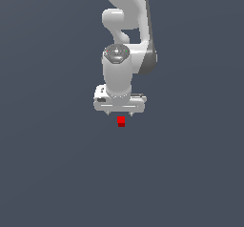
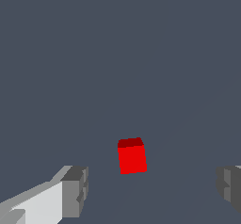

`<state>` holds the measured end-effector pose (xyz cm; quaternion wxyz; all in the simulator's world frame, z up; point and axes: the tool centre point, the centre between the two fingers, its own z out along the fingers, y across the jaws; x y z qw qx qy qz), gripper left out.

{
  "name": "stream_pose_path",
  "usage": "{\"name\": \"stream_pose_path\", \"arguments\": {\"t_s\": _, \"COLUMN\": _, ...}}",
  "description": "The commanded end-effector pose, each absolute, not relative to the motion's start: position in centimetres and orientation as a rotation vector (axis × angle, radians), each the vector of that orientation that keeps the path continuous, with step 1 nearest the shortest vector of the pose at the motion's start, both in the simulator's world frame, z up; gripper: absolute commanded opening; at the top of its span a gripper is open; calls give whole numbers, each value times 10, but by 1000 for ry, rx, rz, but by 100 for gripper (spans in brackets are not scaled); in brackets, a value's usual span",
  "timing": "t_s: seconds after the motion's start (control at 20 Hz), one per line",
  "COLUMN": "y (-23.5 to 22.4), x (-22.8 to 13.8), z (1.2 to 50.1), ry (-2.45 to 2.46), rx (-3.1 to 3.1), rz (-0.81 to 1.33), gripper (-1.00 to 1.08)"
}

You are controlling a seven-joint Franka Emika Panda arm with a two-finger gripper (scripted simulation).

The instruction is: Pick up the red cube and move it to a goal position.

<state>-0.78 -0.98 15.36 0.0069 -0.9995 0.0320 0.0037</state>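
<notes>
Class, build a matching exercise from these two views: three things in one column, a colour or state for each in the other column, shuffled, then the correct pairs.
Column A
1. red cube
2. gripper
3. floor

Column B
a. plain dark grey-blue
b. open, fingers wide apart
c. bright red, one darker face, between the fingers but untouched

Pairs: 1-c, 2-b, 3-a

You are looking down on the white arm [image 1: 125,35], which reaches from the top edge toward the middle of the exterior view. Its hand [image 1: 119,112] points down at the plain dark grey counter [image 1: 47,173]. The red cube [image 1: 121,121] sits just below the hand's wide white body, much narrower than it. You cannot tell the finger spread from here.
</notes>
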Motion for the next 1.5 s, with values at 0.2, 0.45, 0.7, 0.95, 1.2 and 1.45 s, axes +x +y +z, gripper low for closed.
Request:
{"name": "stream_pose_path", "arguments": {"t_s": 0.2, "y": -9, "x": -9, "z": 149, "ry": 94, "rx": -3127, "rz": 11, "gripper": 100}}
{"name": "stream_pose_path", "arguments": {"t_s": 0.45, "y": -8, "x": -15, "z": 132, "ry": 69, "rx": -3129, "rz": 10, "gripper": 100}}
{"name": "stream_pose_path", "arguments": {"t_s": 0.7, "y": -6, "x": -25, "z": 102, "ry": 24, "rx": -3132, "rz": 7, "gripper": 100}}
{"name": "stream_pose_path", "arguments": {"t_s": 0.95, "y": -4, "x": -37, "z": 63, "ry": -32, "rx": -3136, "rz": 4, "gripper": 100}}
{"name": "stream_pose_path", "arguments": {"t_s": 1.2, "y": -4, "x": -44, "z": 34, "ry": -72, "rx": -3138, "rz": 1, "gripper": 100}}
{"name": "stream_pose_path", "arguments": {"t_s": 1.45, "y": -3, "x": -48, "z": 20, "ry": -92, "rx": -3140, "rz": 0, "gripper": 100}}
